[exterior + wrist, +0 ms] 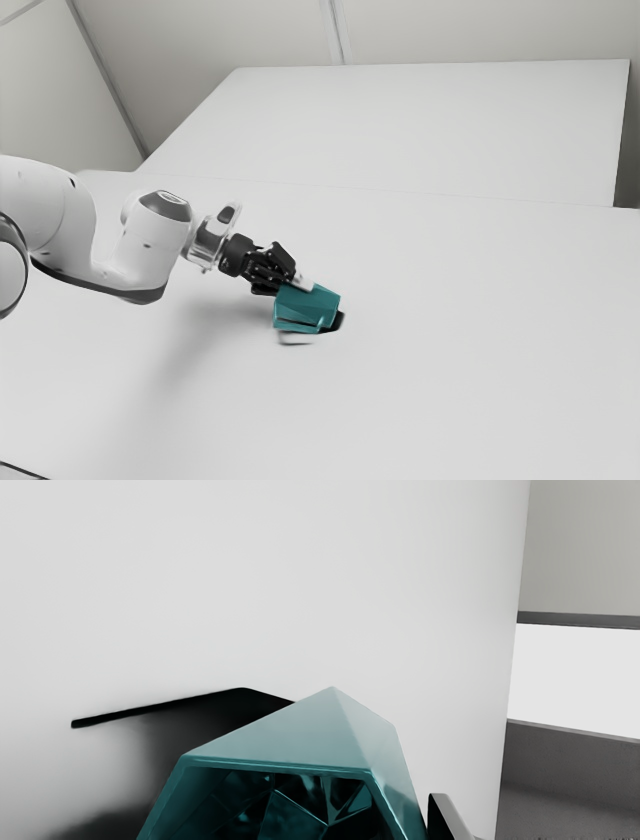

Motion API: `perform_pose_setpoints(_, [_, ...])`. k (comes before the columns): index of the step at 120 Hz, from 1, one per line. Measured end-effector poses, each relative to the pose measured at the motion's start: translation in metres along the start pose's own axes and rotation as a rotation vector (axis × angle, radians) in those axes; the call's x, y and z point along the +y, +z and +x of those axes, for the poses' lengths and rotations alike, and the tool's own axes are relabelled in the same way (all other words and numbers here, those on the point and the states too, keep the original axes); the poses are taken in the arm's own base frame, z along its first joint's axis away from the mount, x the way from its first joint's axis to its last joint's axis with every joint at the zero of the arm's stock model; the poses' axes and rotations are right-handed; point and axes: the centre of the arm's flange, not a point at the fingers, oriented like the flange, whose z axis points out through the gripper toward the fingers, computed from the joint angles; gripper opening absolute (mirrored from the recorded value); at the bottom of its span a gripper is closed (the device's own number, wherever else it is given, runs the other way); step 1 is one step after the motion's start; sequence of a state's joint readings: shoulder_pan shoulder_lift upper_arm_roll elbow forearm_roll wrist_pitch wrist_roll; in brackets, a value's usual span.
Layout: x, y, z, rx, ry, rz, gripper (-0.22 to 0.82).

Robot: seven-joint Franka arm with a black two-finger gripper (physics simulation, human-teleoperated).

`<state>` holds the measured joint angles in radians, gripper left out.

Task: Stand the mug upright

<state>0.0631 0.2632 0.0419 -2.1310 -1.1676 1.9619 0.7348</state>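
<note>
Teal mug tilted at the gripper, mouth facing it | parted or clamped, can't tell from here | white tabletop, pale wall beyond | straight table edge well apart, wide surface between

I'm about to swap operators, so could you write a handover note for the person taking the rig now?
Gripper: at the mug; I can't tell whether it has a firm hold.
Mug: teal, tipped over, its open mouth toward the wrist camera, at or just over the table.
Done: the gripper is at the mug.
Left: turn the mug upright, set it on its base, let go and back away.
</note>
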Motion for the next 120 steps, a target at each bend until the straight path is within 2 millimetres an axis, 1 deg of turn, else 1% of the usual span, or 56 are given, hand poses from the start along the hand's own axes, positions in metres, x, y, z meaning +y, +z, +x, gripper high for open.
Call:
perform_pose_setpoints(20, [0.000, 0.000, 0.000, -0.002, 0.001, -0.002, -0.14])
perform_pose_setpoints(24, [0.003, 0.002, 0.000, -0.005, 0.006, 0.000, -0.15])
perform_pose_setpoints(36, [0.021, 0.005, 0.006, -0.018, 0.052, 0.022, -0.16])
perform_pose_setpoints(50, [0.048, 0.000, 0.015, -0.028, 0.120, 0.065, -0.17])
perform_pose_setpoints(53, [0.056, -0.005, 0.019, -0.033, 0.146, 0.089, -0.17])
perform_pose_setpoints(60, [0.075, -0.023, 0.032, -0.054, 0.221, 0.179, -0.17])
perform_pose_setpoints(74, [0.100, -0.054, 0.055, -0.112, 0.350, 0.422, -0.17])
perform_pose_setpoints(79, [0.104, -0.062, 0.061, -0.139, 0.382, 0.518, -0.17])
perform_pose_setpoints(87, [0.101, -0.072, 0.066, -0.181, 0.410, 0.663, -0.17])
perform_pose_setpoints(99, [0.074, -0.071, 0.074, -0.217, 0.398, 0.814, -0.18])
perform_pose_setpoints(108, [0.062, -0.069, 0.078, -0.214, 0.383, 0.887, -0.18])
perform_pose_setpoints(120, [0.048, -0.066, 0.080, -0.199, 0.345, 0.939, -0.18])
